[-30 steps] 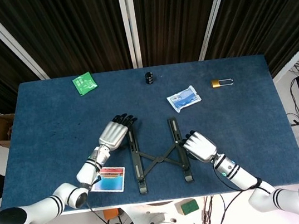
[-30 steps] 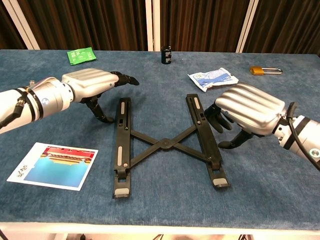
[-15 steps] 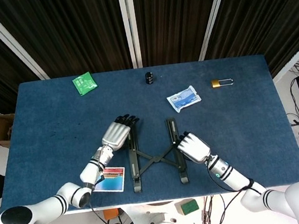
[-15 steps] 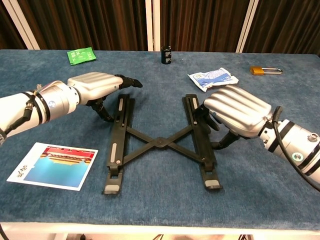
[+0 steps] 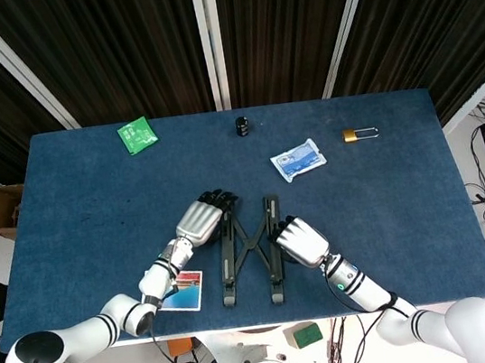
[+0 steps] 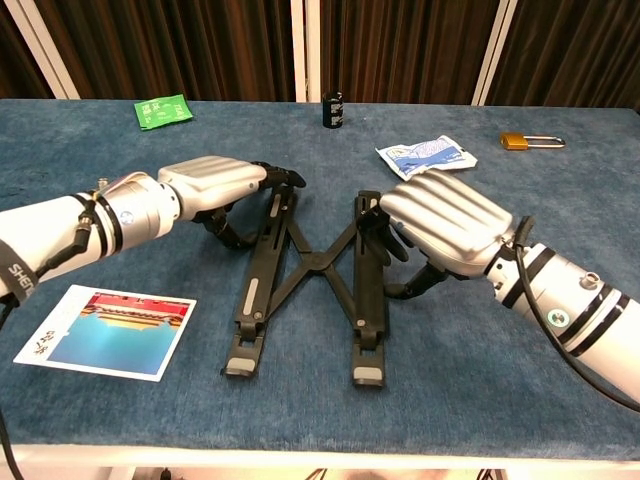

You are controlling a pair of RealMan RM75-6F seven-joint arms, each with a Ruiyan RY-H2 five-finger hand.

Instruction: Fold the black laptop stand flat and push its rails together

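Lying flat on the blue table (image 6: pixel 120 390), the black laptop stand (image 6: pixel 305 262) is sitting between the two hands, and the folding part is looking incomplete. Pressing from the outer side of the left rail (image 6: pixel 262 270), the left hand (image 6: pixel 215 182) is resting its extended fingertips (image 6: pixel 285 178) on the rail's far end; it is grasping nothing that I can see. Between the hands, the crossed links (image 6: pixel 320 262) are showing a narrow X, and the rails are standing near each other but apart, closer at the far ends than at the near ends. Bearing against the outer side of the right rail (image 6: pixel 367 290), the right hand (image 6: pixel 445 222) is curling its fingers down beside it; whether they are gripping the rail cannot be told. Judging from this, the closing push is well advanced, and the remaining gap is what is left to close.
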